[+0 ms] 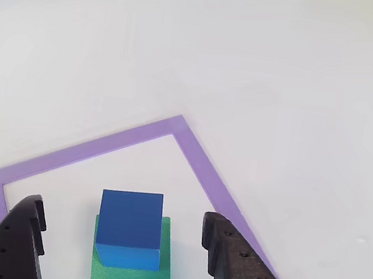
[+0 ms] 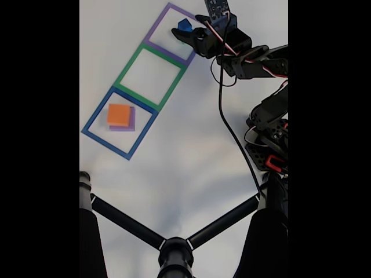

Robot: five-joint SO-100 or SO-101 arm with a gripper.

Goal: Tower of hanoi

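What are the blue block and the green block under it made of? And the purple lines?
The blue cube looks like smooth, matte painted wood or plastic, with crisp edges. The flat green block beneath looks like foam: its surface is grainy. The purple lines look like flat tape stuck on the white table.

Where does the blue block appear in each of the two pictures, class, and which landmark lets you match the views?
Other view: the blue block sits low and centre, on top of a green block, between the open gripper fingers.
Fixed view: the blue block is near the top, inside the purple square, beside the gripper.
Shared landmark: the purple square's tape outline.
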